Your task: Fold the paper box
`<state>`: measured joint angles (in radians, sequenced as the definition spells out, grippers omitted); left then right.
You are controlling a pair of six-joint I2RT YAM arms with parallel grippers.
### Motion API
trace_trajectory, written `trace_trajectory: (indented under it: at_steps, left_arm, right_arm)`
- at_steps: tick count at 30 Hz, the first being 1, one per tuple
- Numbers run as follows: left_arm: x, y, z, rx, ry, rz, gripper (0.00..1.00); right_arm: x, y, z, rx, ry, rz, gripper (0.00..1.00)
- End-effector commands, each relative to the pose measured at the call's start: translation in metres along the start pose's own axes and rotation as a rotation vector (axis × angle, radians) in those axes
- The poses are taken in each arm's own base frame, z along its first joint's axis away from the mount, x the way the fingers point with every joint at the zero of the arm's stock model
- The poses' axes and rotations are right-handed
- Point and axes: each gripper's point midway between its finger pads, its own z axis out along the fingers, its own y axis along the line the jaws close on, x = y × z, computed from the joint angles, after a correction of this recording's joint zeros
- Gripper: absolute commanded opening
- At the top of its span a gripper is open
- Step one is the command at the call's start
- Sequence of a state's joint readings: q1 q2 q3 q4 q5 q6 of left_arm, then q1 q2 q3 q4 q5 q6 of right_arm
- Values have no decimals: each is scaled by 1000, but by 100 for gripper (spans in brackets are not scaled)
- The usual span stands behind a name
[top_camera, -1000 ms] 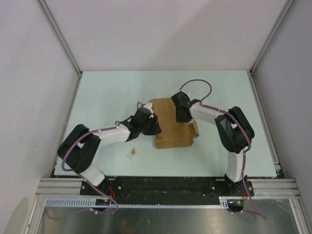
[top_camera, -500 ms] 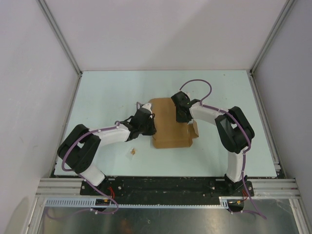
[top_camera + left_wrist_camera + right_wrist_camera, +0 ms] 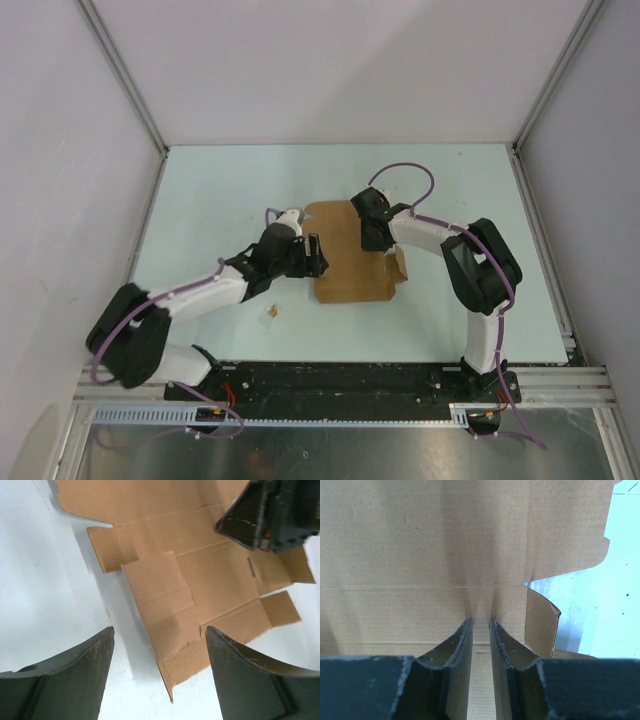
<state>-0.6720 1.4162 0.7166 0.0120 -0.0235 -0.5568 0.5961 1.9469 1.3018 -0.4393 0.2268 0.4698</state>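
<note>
The paper box (image 3: 350,265) is a flat brown die-cut cardboard sheet lying mid-table. My left gripper (image 3: 316,254) is open at the sheet's left edge. In the left wrist view (image 3: 159,635) a side flap (image 3: 167,610) of the sheet (image 3: 200,565) stands raised between the wide-apart fingers, touching neither. My right gripper (image 3: 372,240) is slightly open and empty, its tips (image 3: 481,622) pointing down onto the sheet (image 3: 420,545) near a crease; it also shows in the left wrist view (image 3: 270,515). A small tab (image 3: 542,625) stands up on the sheet's right side.
A tiny brown scrap (image 3: 271,312) lies on the pale table (image 3: 210,200) left of the sheet's near corner. White walls and metal frame rails (image 3: 125,80) enclose the table on three sides.
The left arm's elbow has swung down and to the left, with the arm stretched out more. Its gripper stays at the sheet's left edge. The sheet's near left corner shifted slightly left. The right arm is still.
</note>
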Motion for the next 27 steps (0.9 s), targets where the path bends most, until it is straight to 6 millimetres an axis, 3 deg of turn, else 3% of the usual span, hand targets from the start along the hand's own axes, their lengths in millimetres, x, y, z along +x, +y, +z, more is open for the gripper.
trace_trajectory:
  at_steps: [1, 5, 7, 8, 10, 11, 14, 16, 27]
  left_arm:
    - [-9, -12, -32, 79, -83, 4, 79]
    - [-11, -12, -57, 109, -146, -5, 71]
    - [1, -3, -57, 92, -133, -18, 64]
    - [4, 0, -57, 85, -128, -22, 53]
    - [18, 8, -53, 65, -96, -28, 41]
    - [24, 11, -51, 58, -81, -27, 28]
    - [35, 14, -44, 38, -44, -22, 8]
    - [42, 17, -40, 24, -21, -20, 1]
    - [51, -8, -21, 23, 36, 8, 0]
  right_arm:
    - [17, 0, 13, -3, 50, -9, 25]
    - [17, 2, 14, -16, 51, -3, 25]
    - [17, 4, 14, -21, 50, -2, 25]
    - [17, 3, 14, -19, 53, -2, 25]
    - [18, 4, 15, -19, 54, -2, 25]
    - [18, 3, 14, -18, 53, -4, 25]
    - [18, 3, 15, -14, 54, -6, 24]
    - [18, 3, 15, -14, 54, -8, 24]
    - [21, 2, 17, -10, 62, -8, 24]
